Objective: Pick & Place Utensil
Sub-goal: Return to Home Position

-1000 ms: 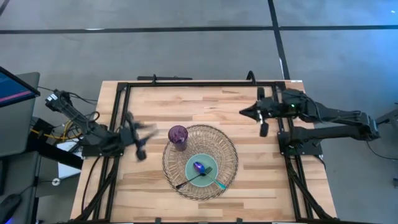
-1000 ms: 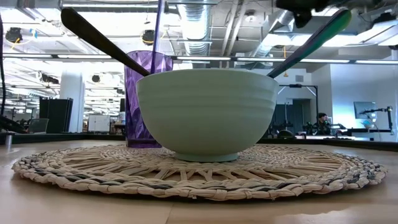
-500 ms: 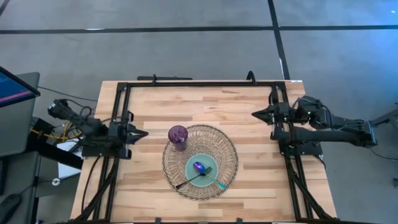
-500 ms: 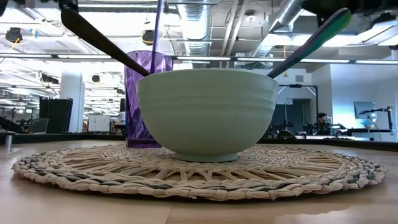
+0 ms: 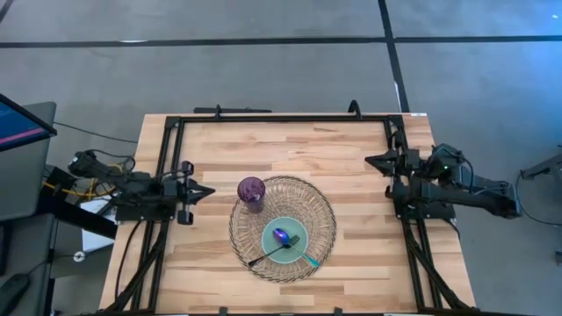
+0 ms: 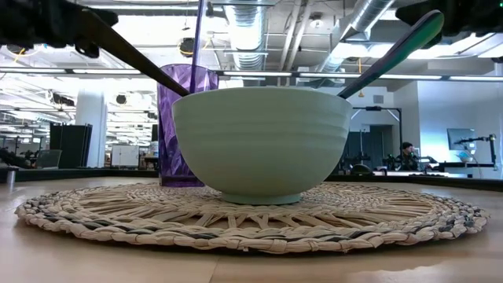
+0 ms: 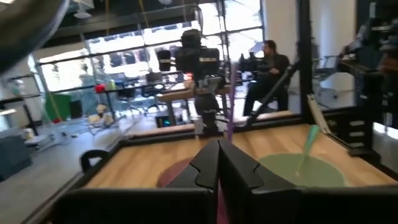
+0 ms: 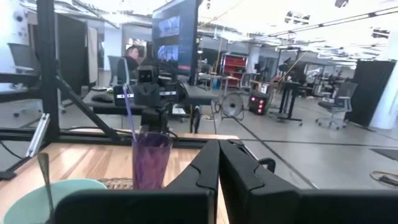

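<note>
Nearest the front of the table [image 5: 290, 145] lies the round woven mat [image 5: 323, 211], and on it stands the light green bowl [image 6: 262, 141], smooth and matte, with faint ribs below the rim. Inside it rests the purple spoon [image 5: 280, 235], its glossy head facing up. A dark handle [image 6: 126, 51] and a teal-green handle [image 6: 393, 51] lean out over opposite sides of the rim, and I cannot tell which of them is the spoon's. Behind the bowl, on the mat's far left part, the violet glass [image 5: 251, 190] stands upright, faceted and see-through, with the thin violet straw [image 6: 200, 31] rising from it. From table height the bowl hides the glass's right side, and the straw's top is cut off. My left pincer [image 5: 200, 192] hangs at the table's left edge, about level with the glass yet well apart from it — fingers pressed together, gripping nothing, tips toward the mat. My right pincer [image 5: 373, 161] sits at the right edge, farther back, likewise closed and empty, well apart from the mat. Beyond the table a seated person [image 7: 270, 62] shows in the room — too far off to make out more.
</note>
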Tool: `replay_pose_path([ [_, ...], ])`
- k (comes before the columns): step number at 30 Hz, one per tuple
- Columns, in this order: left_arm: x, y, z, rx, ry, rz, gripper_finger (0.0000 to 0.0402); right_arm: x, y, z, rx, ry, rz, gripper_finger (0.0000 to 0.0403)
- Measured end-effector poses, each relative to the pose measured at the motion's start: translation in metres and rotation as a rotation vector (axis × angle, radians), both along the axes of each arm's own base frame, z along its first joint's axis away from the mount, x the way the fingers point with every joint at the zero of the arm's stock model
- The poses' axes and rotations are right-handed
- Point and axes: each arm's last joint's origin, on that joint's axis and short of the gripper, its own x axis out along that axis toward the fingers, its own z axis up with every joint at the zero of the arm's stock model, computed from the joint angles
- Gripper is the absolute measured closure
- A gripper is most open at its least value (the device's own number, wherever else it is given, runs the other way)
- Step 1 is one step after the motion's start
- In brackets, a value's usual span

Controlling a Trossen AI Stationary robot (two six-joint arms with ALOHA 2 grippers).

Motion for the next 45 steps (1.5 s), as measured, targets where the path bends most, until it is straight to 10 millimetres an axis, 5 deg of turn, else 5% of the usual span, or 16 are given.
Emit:
replay_pose_path([
  [15,0.012,0.011,-0.032,-0.084,0.094,0.063,0.0395,-0.002,-0.004,-0.039,-0.015,0.020,-0.047,0.0400],
  [45,0.013,0.013,-0.032,-0.111,0.090,0.083,0.0389,0.004,-0.003,-0.059,0.219,0.075,0.031,0.0400],
])
